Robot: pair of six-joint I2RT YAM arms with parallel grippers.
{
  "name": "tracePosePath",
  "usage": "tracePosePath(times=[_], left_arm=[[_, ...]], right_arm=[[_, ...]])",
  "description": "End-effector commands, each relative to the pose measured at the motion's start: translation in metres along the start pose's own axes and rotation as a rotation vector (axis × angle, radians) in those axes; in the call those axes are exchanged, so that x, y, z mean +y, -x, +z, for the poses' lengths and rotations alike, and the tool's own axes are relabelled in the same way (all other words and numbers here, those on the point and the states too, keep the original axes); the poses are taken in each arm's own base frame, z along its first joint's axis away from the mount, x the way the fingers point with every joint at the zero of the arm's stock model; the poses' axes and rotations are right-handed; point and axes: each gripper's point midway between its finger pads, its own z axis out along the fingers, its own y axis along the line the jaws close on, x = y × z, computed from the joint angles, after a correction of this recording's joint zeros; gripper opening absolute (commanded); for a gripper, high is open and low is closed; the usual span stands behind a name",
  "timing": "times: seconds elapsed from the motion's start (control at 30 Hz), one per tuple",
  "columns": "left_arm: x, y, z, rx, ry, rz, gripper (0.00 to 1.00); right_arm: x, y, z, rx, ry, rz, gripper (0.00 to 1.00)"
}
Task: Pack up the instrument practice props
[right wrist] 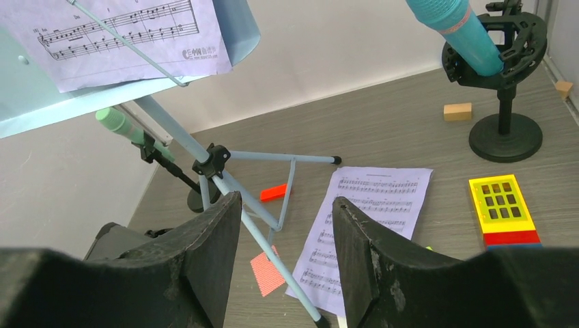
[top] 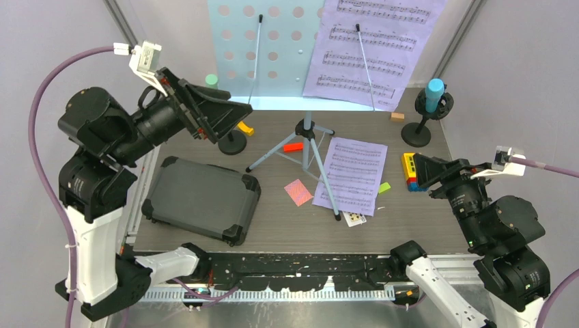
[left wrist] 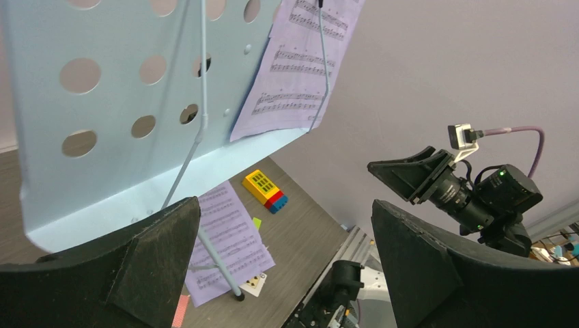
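Note:
The pale blue perforated music rack (top: 252, 48) stands at the back on tripod legs (top: 307, 147). One lilac page (top: 372, 48) is clipped on it; another lilac page (top: 351, 174) lies on the table under a leg. The green microphone (top: 212, 80) sits in a black pole whose base (top: 232, 143) is behind my left gripper (top: 235, 119), which is open and empty, raised near the rack (left wrist: 102, 102). The blue microphone (top: 434, 92) sits in its round-based pole (top: 416, 134) at the back right. My right gripper (top: 418, 172) is open and empty, right of the table page (right wrist: 372, 219).
A closed dark grey case (top: 201, 198) lies at the front left. A red-backed card (top: 298, 192) and face-up cards (top: 354, 218) lie near the tripod. A yellow block (top: 409, 171), an orange-red block (top: 293, 146), a tan block (top: 397, 116) and a green piece (top: 384, 186) are scattered about.

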Motion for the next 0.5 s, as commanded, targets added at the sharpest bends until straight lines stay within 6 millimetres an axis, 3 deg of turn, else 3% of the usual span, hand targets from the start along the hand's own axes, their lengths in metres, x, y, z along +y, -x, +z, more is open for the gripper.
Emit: tracePosePath(times=[0.0, 0.2, 0.4, 0.47], left_arm=[[-0.019, 0.021, 0.010, -0.060, -0.060, 0.005, 1.00], [-0.042, 0.008, 0.028, -0.028, -0.113, 0.014, 1.00], [-0.083, -0.046, 0.060, 0.063, -0.141, 0.155, 1.00], [-0.091, -0.053, 0.072, 0.065, -0.144, 0.167, 1.00]], right_arm=[[-0.004, 0.001, 0.002, -0.014, -0.018, -0.022, 0.57], [-0.007, -0.002, 0.004, -0.009, -0.031, -0.031, 0.57], [-0.006, 0.004, 0.003, -0.018, -0.032, -0.049, 0.57], [-0.004, 0.009, 0.003, -0.025, -0.025, -0.057, 0.57]])
